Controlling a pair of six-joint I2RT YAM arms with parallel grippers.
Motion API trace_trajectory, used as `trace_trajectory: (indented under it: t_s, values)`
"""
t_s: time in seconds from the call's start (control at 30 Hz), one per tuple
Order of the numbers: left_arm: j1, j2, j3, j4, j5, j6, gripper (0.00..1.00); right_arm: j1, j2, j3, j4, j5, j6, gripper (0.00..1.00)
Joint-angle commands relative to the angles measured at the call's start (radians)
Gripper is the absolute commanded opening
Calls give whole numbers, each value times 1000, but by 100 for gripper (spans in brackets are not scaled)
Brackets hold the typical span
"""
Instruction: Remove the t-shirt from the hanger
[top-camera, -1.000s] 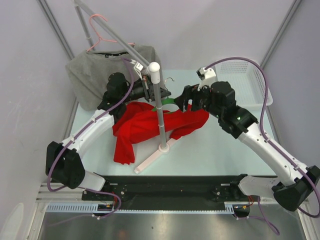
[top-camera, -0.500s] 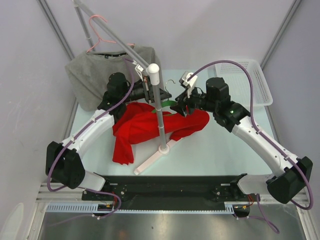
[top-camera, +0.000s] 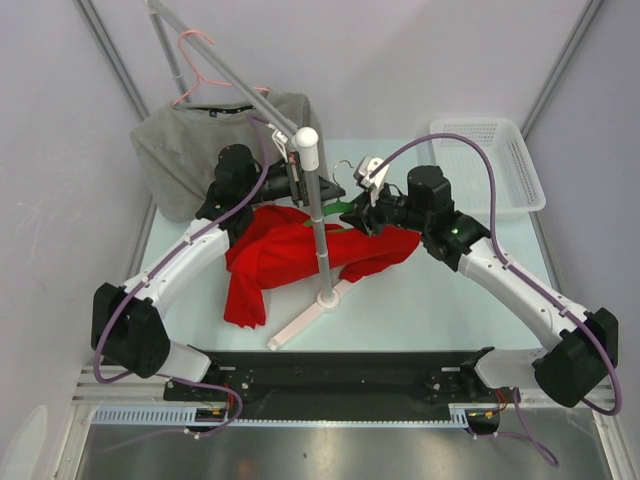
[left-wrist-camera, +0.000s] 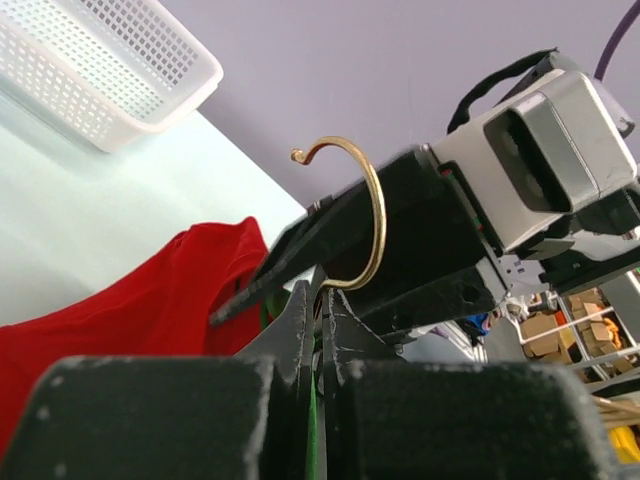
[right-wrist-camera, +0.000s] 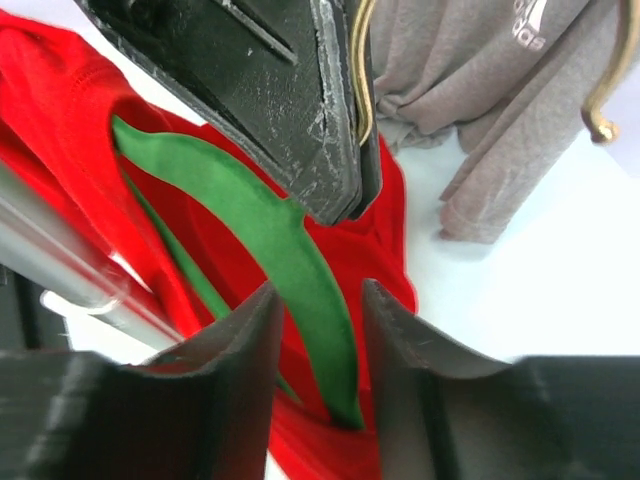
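Observation:
A red t-shirt (top-camera: 280, 250) hangs on a green hanger (top-camera: 340, 207) with a brass hook (left-wrist-camera: 365, 220), beside the stand's pole. My left gripper (top-camera: 318, 190) is shut on the hanger just below its hook; in the left wrist view the jaws (left-wrist-camera: 322, 295) pinch green plastic. My right gripper (top-camera: 362, 215) is open, and its fingers straddle the green hanger arm (right-wrist-camera: 270, 240) where it enters the red cloth (right-wrist-camera: 390, 200), without touching either side. The left gripper's black fingers (right-wrist-camera: 270, 90) show above it in the right wrist view.
A grey metal stand with a white knob (top-camera: 308, 135) and white base (top-camera: 305, 318) rises in front of the shirt. A grey t-shirt (top-camera: 200, 140) on a pink hanger (top-camera: 200, 60) lies at back left. A white basket (top-camera: 495, 165) sits at back right.
My right arm has swung left and turned its wrist, bringing its open fingers down around the green hanger arm. The left gripper and the shirt have stayed put.

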Motion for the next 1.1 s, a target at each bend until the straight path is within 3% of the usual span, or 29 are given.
trace_trajectory:
  t_s: [0.0,0.1,0.13,0.17,0.33,0.43,0.7,0.93,1.07]
  values:
    - [-22,-28,56,35,57,-74,0,6,-23,-15,118,9,-89,30]
    - [-20,-33,61,-1,58,-43,6,-8,-5,15,89,-31,-114,10]
    - [-22,-34,64,-48,45,-25,22,-14,3,31,58,-55,-117,6]
    - [-20,-37,71,-76,35,-6,30,-25,11,55,44,-64,-122,0]
    - [-2,-100,74,-266,-66,167,64,-65,38,117,-52,-178,-148,0]
    - [15,-122,74,-348,-106,241,70,-100,49,150,-121,-257,-172,0]
    - [26,-97,151,-518,-104,464,68,-206,89,226,-277,-512,-177,0]
    - [24,-74,160,-468,-40,503,65,-188,186,357,-430,-617,-189,0]
    - [23,-31,186,-503,11,541,53,-181,207,364,-439,-626,-177,0]
